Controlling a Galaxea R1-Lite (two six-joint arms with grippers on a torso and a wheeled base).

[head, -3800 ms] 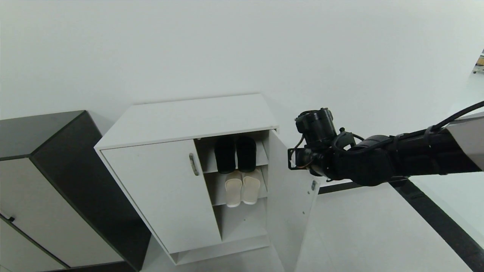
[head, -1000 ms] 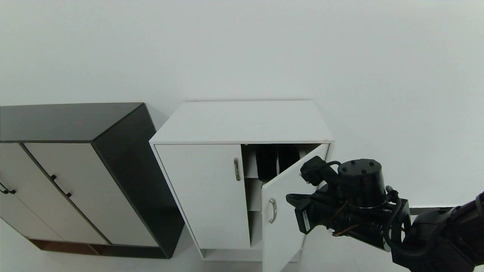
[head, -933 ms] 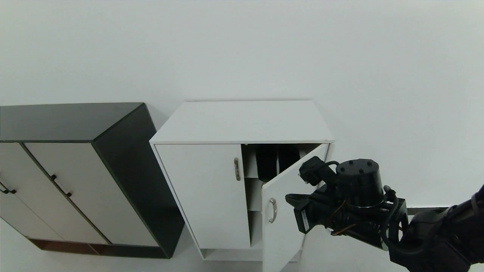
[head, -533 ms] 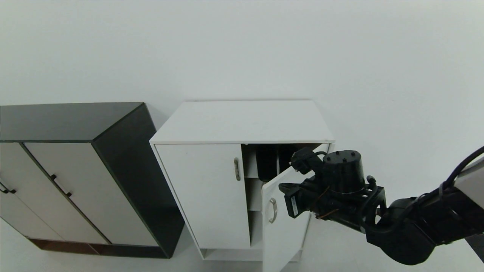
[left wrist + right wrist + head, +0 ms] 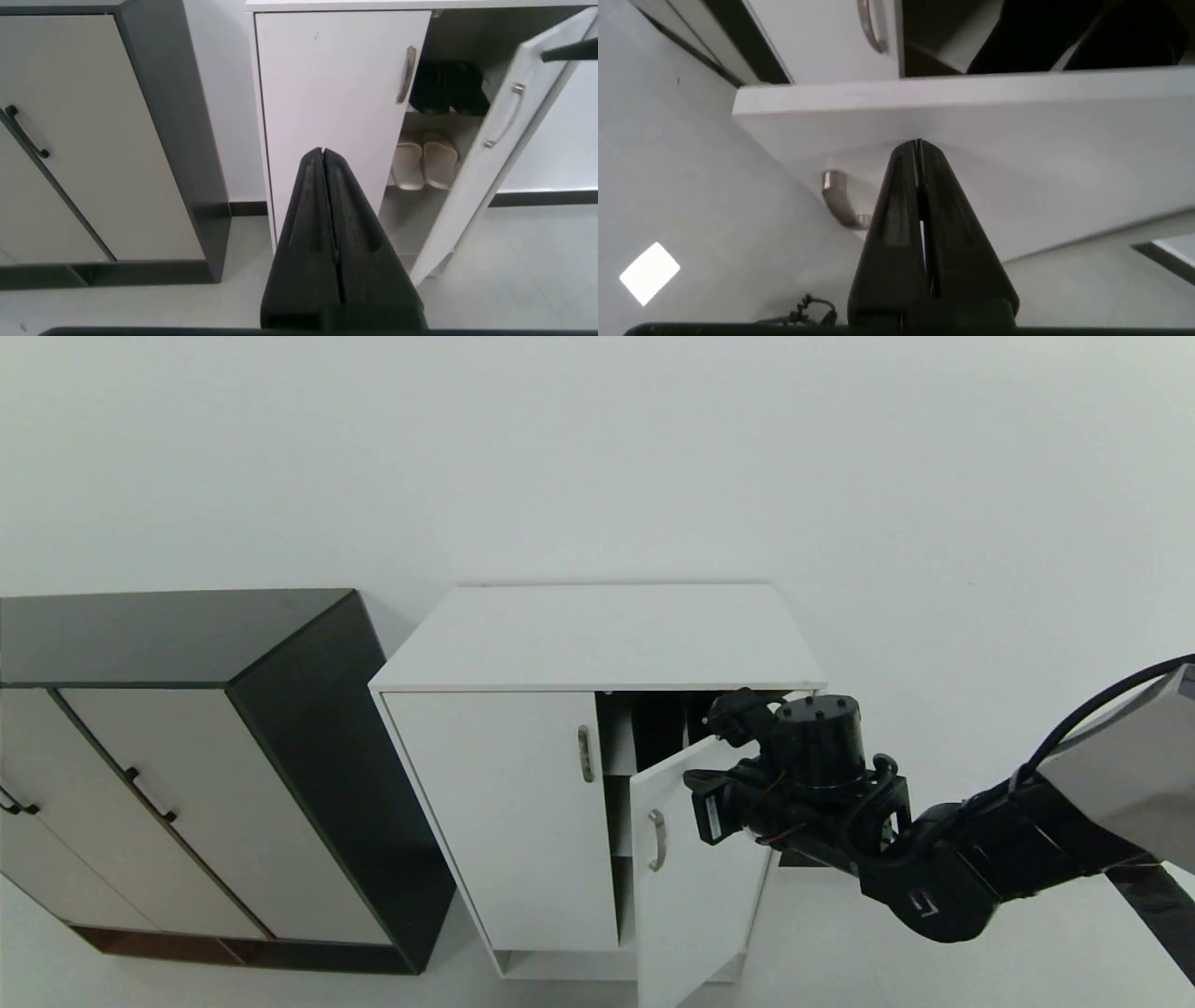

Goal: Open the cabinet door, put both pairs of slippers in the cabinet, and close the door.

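The white cabinet [image 5: 597, 635] has its left door [image 5: 504, 803] closed and its right door [image 5: 695, 905] partly open. The black slippers [image 5: 658, 723] lie on the top shelf. In the left wrist view the black slippers [image 5: 458, 86] sit above the white slippers [image 5: 423, 164], one shelf lower. My right gripper [image 5: 695, 784] is shut, its tips [image 5: 920, 147] pressed against the outer face of the right door [image 5: 1018, 98] above its handle [image 5: 842, 201]. My left gripper [image 5: 322, 154] is shut and holds nothing, well back from the cabinet front.
A larger dark cabinet [image 5: 308, 756] with pale doors stands close on the left of the white one. A white wall runs behind both. A black floor stripe [image 5: 1153, 896] lies at the right. Bare pale floor [image 5: 523, 271] lies before the cabinet.
My right arm has moved forward and to the left against the door, and the door has swung further toward the cabinet, narrowing the gap. The head camera shifted since the earliest frame.
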